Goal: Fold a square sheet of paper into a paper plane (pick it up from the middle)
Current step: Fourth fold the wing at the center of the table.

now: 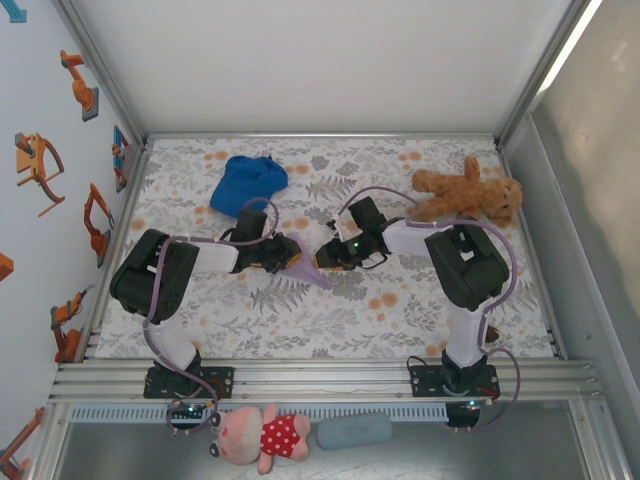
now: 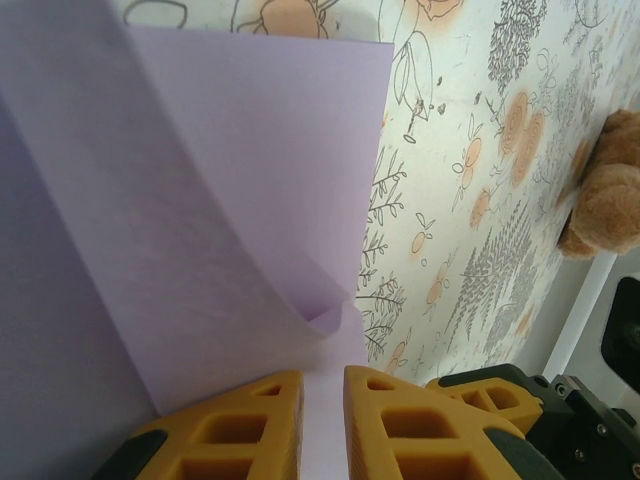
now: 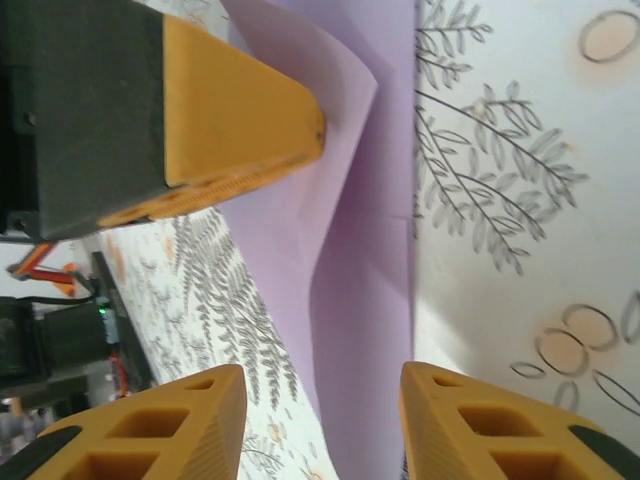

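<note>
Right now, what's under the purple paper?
Floral tablecloth shows around the lavender paper, so it likely runs beneath. The patch directly under the sheet is covered and unseen.

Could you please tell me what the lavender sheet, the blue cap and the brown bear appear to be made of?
The sheet looks like thin matte paper: it holds a sharp crease and curls softly. The cap seems to be soft fabric, slumped and rumpled. The bear looks plush, with a fuzzy outline.
</note>
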`<state>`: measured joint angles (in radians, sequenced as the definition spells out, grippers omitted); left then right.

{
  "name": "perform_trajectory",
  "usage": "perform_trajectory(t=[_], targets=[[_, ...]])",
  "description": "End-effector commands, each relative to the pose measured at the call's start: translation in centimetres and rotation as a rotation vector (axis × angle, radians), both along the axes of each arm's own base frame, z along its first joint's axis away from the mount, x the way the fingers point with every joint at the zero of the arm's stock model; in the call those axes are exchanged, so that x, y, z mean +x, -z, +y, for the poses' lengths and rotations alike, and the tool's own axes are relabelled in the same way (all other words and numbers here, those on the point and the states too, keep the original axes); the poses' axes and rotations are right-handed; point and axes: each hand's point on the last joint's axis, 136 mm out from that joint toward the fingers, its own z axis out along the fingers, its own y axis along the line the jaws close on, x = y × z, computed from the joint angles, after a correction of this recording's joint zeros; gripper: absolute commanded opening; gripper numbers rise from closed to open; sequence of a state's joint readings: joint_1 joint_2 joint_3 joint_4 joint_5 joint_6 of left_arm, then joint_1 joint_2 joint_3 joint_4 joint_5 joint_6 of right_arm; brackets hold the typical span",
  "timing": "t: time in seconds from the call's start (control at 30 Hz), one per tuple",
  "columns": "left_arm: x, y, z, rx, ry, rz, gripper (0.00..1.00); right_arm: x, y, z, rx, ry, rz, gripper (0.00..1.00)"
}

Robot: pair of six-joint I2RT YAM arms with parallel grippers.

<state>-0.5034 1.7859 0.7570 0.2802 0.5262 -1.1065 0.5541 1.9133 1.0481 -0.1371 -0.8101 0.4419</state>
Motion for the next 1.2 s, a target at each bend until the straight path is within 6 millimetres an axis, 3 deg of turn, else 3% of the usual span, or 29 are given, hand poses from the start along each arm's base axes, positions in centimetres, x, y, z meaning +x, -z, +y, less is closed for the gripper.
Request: perform_trajectory(t=[0.0,0.53,0.9,1.17], targets=[[0.4,0.2,-0.1,0.008,-0.011,0.016,0.19,-0.6,0.7,-1.2,-0.093,-0.015,-0.040,0.46],[0.4,0.2,-0.2,0.010,-0.010,0.023,0.19,-2.6,1.7,0.1,-0.167,-0.126,-0.068,0.49],[0.3,0.2,-0.1,0.014,-0.012,0.025,0.19,-3.4,4.1,-0.7,-0.247,-0.136,-0.034,0.33],[0.5,-0.1,-0.2,0.007,-0.009,0.018,0.19,-3.8,5.3,-1.1,-0.267,-0.137,-0.010,0.27]])
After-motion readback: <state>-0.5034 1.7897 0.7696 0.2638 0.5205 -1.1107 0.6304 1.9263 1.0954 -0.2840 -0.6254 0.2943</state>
